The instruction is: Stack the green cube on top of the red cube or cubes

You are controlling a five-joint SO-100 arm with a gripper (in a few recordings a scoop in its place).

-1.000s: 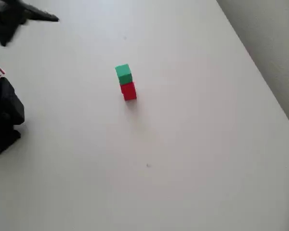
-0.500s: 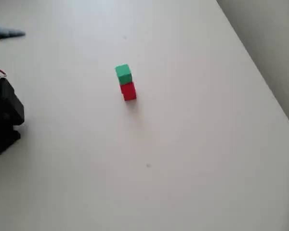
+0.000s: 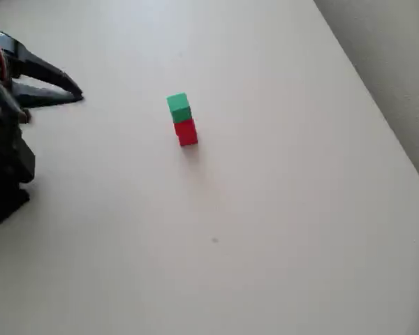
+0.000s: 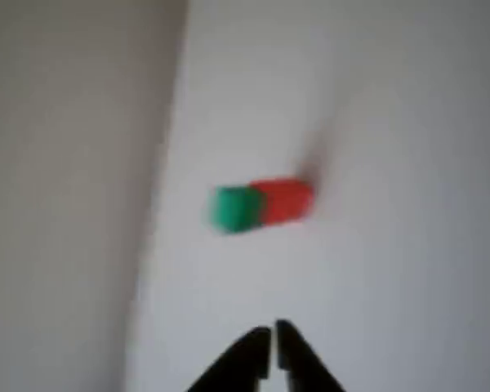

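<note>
Gripper (image 4: 272,336): near the wrist camera, black fingers pinched to a narrow slit, holding nothing, well apart from the stack.
Green cube (image 3: 179,108): rests squarely on the red cube (image 3: 186,132), mid-table; stacking looks finished.
Table (image 3: 279,209): pale, bare around the stack.
Wrist picture: sideways and blurred.
</note>
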